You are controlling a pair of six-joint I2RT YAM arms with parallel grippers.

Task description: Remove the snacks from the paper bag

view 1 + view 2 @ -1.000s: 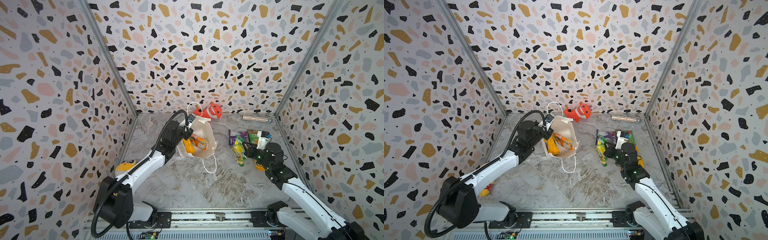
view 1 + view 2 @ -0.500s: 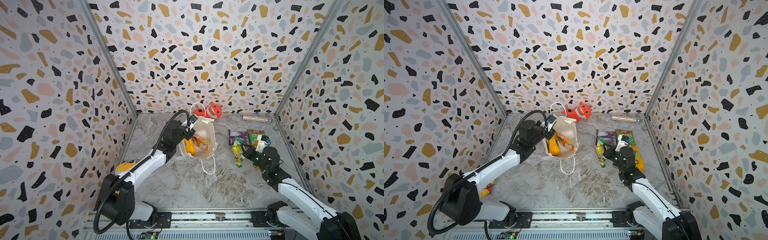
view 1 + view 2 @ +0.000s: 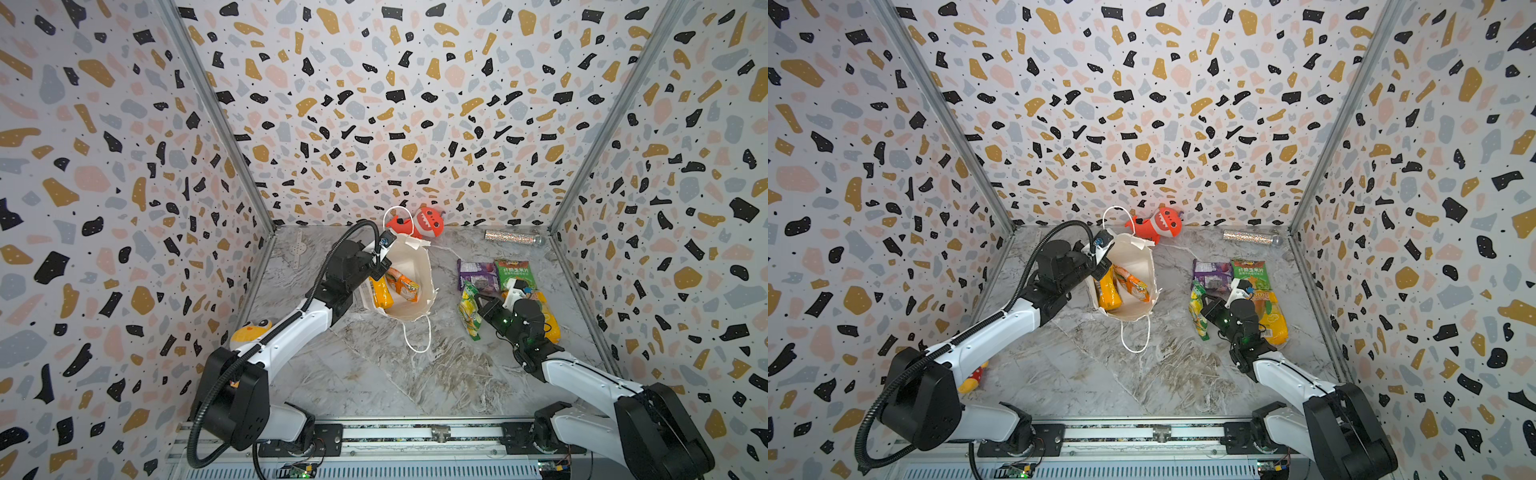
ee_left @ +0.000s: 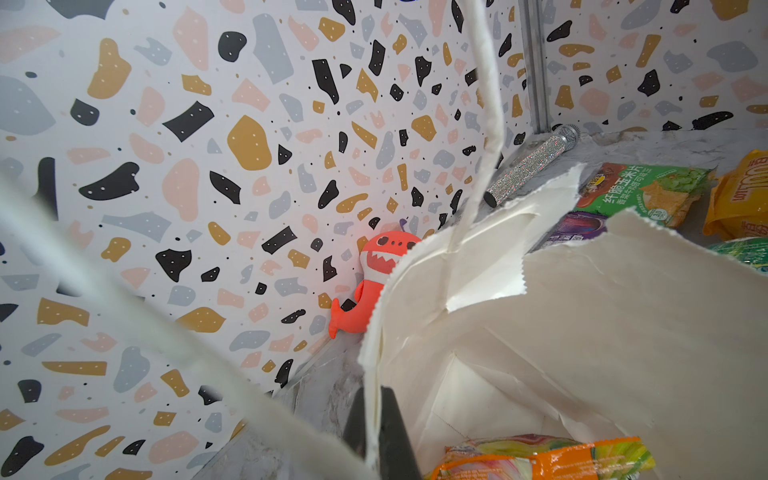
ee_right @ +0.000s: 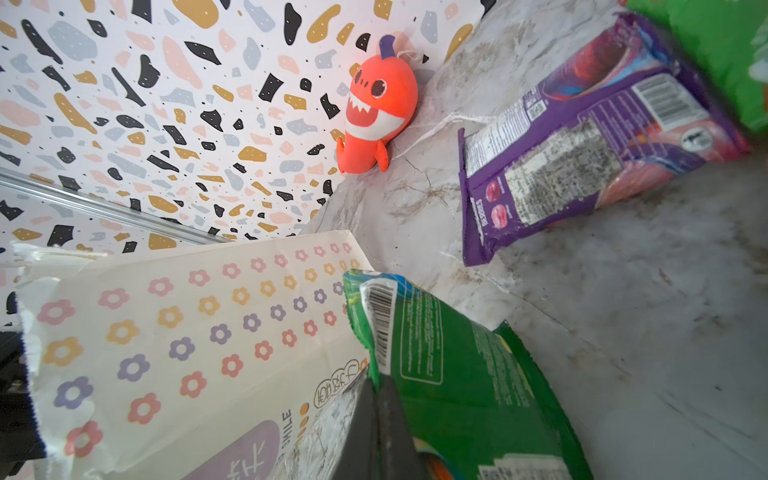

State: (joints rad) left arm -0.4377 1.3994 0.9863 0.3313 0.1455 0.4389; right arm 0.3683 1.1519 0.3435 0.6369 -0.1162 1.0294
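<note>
Marble-patterned tabletop (image 3: 374, 374) inside terrazzo-print walls; paper bag (image 3: 417, 266) stood centre-rear with its mouth open upward, just in front of a red-orange shark plush (image 3: 428, 222); one cord handle lay on the surface at the bag's near side.

Left gripper (image 4: 374, 403) was closed on the bag's left rim; the left wrist view showed the paper edge pinched between its fingers.

Inside the bag: orange-yellow packet (image 3: 380, 293) and orange packet (image 3: 401, 284), side by side.

Right of the bag, on the table: purple packet (image 3: 478, 274) beside green packet (image 3: 512, 272); second orange-yellow packet (image 3: 548, 320) partly hidden under the right arm.

Right gripper (image 5: 377, 388) was closed on the edge of the green-yellow packet (image 3: 469, 311), which stood on edge between bag and arm; whether its lower end touched the table could not be told.

Glittery tube (image 3: 513, 237) lay along the back wall, well apart from the packets.
</note>
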